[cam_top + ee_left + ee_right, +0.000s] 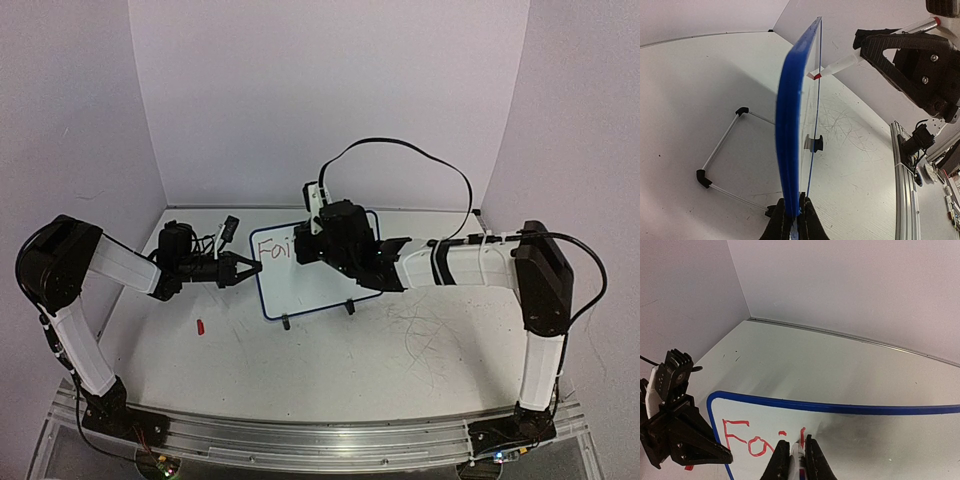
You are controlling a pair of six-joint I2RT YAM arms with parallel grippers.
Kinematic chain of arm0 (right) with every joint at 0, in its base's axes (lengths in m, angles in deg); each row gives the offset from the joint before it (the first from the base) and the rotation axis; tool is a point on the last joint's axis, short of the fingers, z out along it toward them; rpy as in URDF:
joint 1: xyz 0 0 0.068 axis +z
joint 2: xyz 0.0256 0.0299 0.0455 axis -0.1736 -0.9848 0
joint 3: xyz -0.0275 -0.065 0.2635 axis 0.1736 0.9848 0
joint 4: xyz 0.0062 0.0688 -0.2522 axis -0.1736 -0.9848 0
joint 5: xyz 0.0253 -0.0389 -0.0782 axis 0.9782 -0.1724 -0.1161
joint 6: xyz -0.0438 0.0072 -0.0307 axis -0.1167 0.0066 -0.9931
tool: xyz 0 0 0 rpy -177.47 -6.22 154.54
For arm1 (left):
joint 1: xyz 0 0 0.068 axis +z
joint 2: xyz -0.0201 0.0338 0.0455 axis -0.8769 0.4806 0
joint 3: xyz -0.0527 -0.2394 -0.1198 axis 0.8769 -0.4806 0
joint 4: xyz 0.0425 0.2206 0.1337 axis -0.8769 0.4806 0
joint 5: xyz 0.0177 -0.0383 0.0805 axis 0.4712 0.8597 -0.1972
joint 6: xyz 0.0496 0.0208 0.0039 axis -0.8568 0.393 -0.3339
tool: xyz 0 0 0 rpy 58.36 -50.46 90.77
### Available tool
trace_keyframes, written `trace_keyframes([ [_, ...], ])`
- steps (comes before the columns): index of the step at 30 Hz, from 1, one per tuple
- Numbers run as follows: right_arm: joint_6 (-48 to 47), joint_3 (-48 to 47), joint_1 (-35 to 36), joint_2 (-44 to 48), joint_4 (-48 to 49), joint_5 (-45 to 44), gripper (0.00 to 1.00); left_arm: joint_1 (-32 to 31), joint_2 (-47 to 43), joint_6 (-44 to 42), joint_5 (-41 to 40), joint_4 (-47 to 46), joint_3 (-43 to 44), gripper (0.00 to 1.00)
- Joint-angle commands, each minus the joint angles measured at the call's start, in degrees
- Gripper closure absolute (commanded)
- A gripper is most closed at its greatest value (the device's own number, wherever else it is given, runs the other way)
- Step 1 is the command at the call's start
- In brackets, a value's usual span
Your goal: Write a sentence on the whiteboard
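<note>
The whiteboard [300, 285] stands upright on two black feet mid-table, blue-framed. Red lettering [270, 247] on it reads "Fai" plus one upright stroke; in the right wrist view the lettering [742, 437] sits at the board's upper left. My left gripper [243, 270] is shut on the board's left edge; the left wrist view shows its jaws pinching the blue frame [792, 150] edge-on. My right gripper [312, 243] is shut on a white marker [796, 454], its tip touching the board [865, 450] by the last stroke. The marker also shows in the left wrist view [840, 65].
A small red cap [199, 326] lies on the table left of the board. A wire stand with black corner pieces [722, 147] lies behind the board. White walls enclose the table on three sides; an aluminium rail [320, 440] runs along the near edge.
</note>
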Motion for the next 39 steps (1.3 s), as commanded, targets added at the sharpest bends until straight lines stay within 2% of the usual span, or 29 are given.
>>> trace_keyframes([
  [1, -0.13, -2.63, 0.02, -1.15, 1.21, -1.12, 1.00, -0.62, -0.73, -2.80, -1.97, 2.45, 1.11, 1.00],
  [15, -0.10, 0.26, 0.00, 2.28, -0.76, -10.81, 1.00, -0.62, -0.56, -2.89, -2.10, 2.56, 1.15, 1.00],
  [17, -0.29, 2.33, -0.04, 4.35, 0.90, -8.42, 1.00, -0.62, -0.54, -2.93, -2.10, 2.57, 1.18, 1.00],
  [20, 1.02, 6.77, -0.24, 9.58, 5.96, -0.24, 1.00, -0.62, -0.57, -2.96, -2.07, 2.56, 1.20, 1.00],
  [23, 2.00, 8.01, -1.38, 10.40, 6.40, 3.95, 1.00, -0.63, -0.49, -2.91, -1.96, 2.64, 1.41, 1.00],
  [32, -0.04, 3.13, -2.42, 4.39, 6.29, 2.60, 1.00, -0.71, -0.72, -2.90, -2.07, 2.71, 1.25, 1.00],
  [39, -1.21, 2.42, -2.44, 3.89, 6.22, 1.07, 1.00, -0.79, -0.21, -2.98, -1.87, 2.81, 1.56, 1.00],
])
